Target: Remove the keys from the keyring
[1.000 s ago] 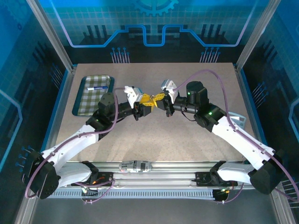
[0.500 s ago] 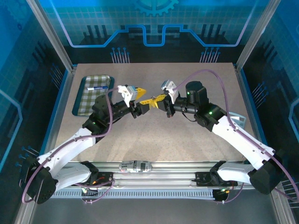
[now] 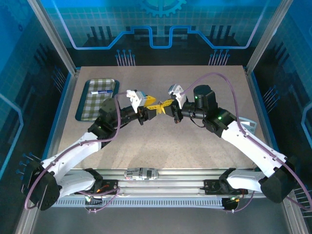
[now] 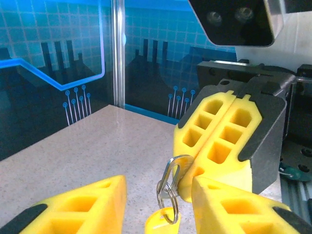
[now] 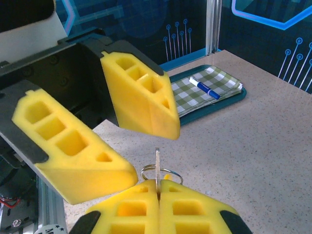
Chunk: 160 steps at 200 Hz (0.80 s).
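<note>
Right gripper (image 5: 158, 187) is clenched, its yellow fingers flush along the seam, pinching the keyring (image 4: 165, 220) by its upper loop (image 4: 168, 170) right at the tips. Keyring look: a small yellow tag at the bottom, same yellow as the fingers. The tag is threaded on a small lower ring (image 4: 166, 197) of thin bright silver wire. That ring links into the longer oval silver loop above it. The whole thing hangs in the air over the middle of the table (image 3: 161, 146), between the two arms. From the right wrist, a thin grey metal strip (image 5: 157, 163) stands upright out of the seam, with a round wire ring lying across just behind it. Can't tell whether the strip is the key or a loop seen edge-on. Left gripper (image 3: 150, 104) is released: fingers well apart, one on either side of the hanging loops and tag, nothing clamped. One finger is clearly off the rings. The other sits just beside the lower ring, contact unclear. The two grippers point tip to tip, nearly meeting. Farther back on the left, a green checked tray (image 3: 90, 109) sits near the table's far corner, with a blue-and-white pen (image 3: 101, 91) lying in it.
</note>
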Available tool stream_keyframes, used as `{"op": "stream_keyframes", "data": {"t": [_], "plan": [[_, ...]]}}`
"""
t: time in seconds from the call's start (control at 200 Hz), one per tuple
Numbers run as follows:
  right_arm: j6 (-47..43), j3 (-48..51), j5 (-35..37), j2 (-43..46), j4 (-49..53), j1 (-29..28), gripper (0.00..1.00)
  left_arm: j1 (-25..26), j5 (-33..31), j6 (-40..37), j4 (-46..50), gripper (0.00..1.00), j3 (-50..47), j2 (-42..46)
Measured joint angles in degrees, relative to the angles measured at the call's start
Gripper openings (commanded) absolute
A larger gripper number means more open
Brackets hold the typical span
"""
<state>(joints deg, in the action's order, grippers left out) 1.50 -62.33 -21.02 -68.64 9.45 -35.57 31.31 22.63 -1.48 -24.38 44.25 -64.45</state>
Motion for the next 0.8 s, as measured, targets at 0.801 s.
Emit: {"op": "stream_keyframes", "data": {"t": [0.801], "plan": [[2.5, 0.0, 0.6, 0.5, 0.4, 0.7, 0.00, 0.0, 1.6, -0.4, 0.2, 0.00, 0.3, -1.2]]}}
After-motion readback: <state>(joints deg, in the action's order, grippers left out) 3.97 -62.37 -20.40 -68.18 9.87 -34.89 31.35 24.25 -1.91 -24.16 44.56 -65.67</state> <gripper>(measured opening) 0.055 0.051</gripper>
